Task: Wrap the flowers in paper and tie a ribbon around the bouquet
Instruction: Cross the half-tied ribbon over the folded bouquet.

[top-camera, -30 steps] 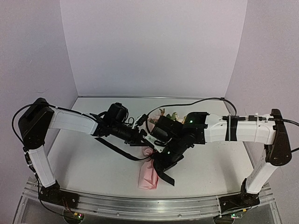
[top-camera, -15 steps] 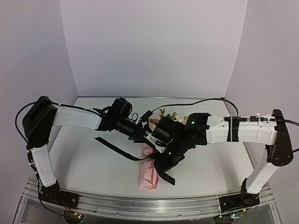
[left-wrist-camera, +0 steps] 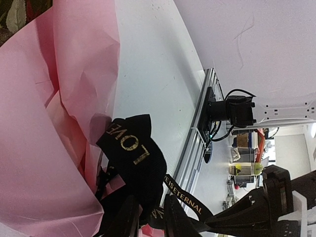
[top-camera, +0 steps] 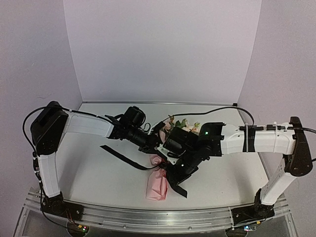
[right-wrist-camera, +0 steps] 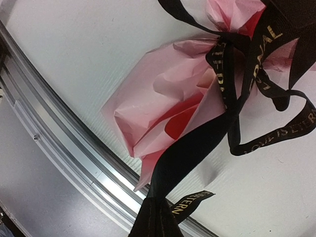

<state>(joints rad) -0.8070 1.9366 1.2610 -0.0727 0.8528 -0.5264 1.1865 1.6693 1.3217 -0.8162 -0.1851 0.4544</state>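
A: State of the left gripper [left-wrist-camera: 148,221]?
B: Down at the waist of the bouquet [top-camera: 156,183]. Its fingers [left-wrist-camera: 126,219] stand close together with a narrow gap, and a loop of the ribbon [right-wrist-camera: 197,143] runs down into that gap. It's black on black there, so I can't tell if it's actually pinched.
A: And the right gripper [right-wrist-camera: 155,222]?
B: Closed tight on 1 wide strand of ribbon. The strand runs straight from the band on the bouquet into the tips.
A: Where's the bouquet?
B: Lying on the table [top-camera: 84,165], centre, between the 2 arms. Its narrow end points at the near rail [right-wrist-camera: 49,133]. The flowers [top-camera: 182,124] are at the far end, just behind the right wrist.
A: Paper [left-wrist-camera: 49,148]?
B: Pink and crinkled, pulled in where the ribbon circles it, flaring out on both sides of that.
A: Ribbon layout?
B: 1 band round the waist of the cone, with loose loops beside it and gold lettering showing. 1 tail trails off to the left, flat on the table. Another short tail lies by the narrow end, near the rail.
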